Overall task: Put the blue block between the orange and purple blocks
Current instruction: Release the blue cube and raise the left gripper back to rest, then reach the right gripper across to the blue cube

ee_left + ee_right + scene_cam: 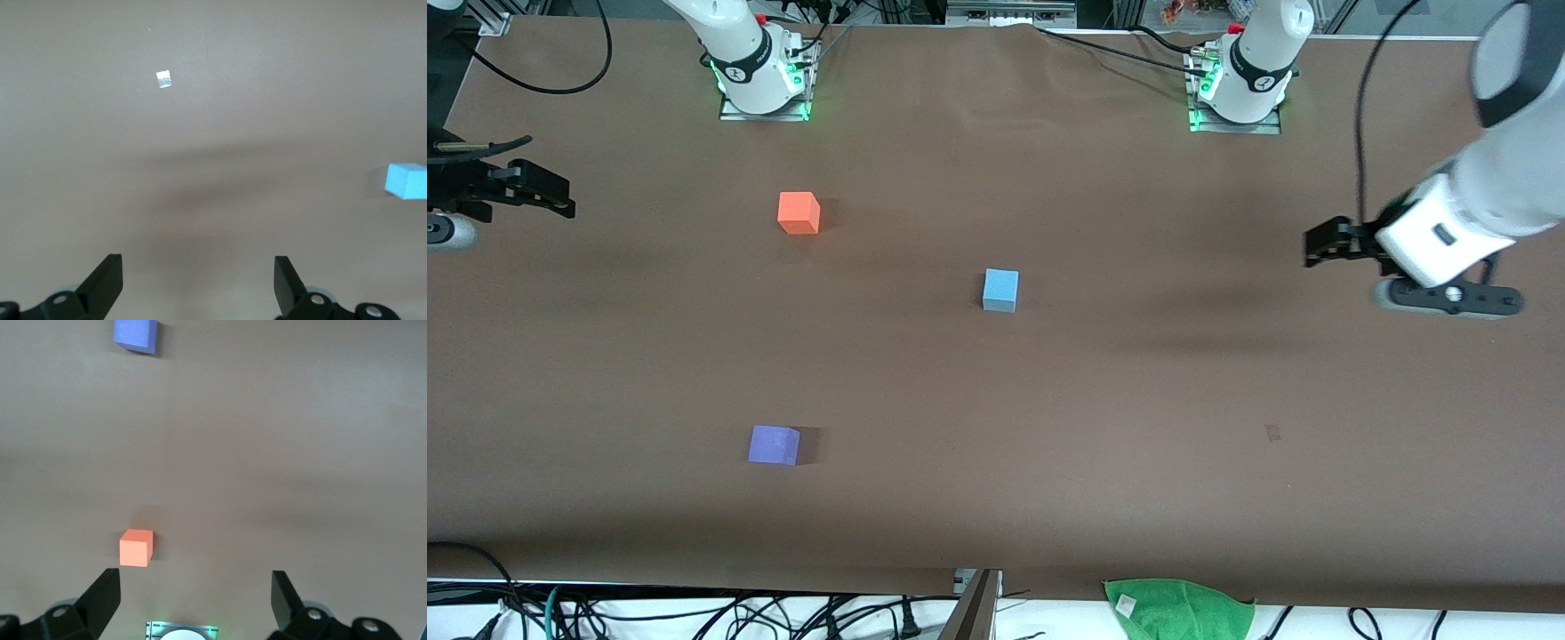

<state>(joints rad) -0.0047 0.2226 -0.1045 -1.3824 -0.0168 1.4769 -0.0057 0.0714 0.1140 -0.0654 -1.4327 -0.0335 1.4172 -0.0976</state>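
**Both arms are open-handed; blue block untouched at mid-table**

The left gripper hangs with jaws apart and empty over its end of the table. The right gripper does likewise at its end. The blue block sits mid-table, off the line between the orange block and the purple block, which lies nearer the camera. That open gap looks ready to receive it.

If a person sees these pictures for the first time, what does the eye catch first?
Three small cubes on the brown table: the orange block nearest the robot bases, the purple block nearest the front camera, the blue block mid-table. The left gripper and right gripper hang open at their own table ends.
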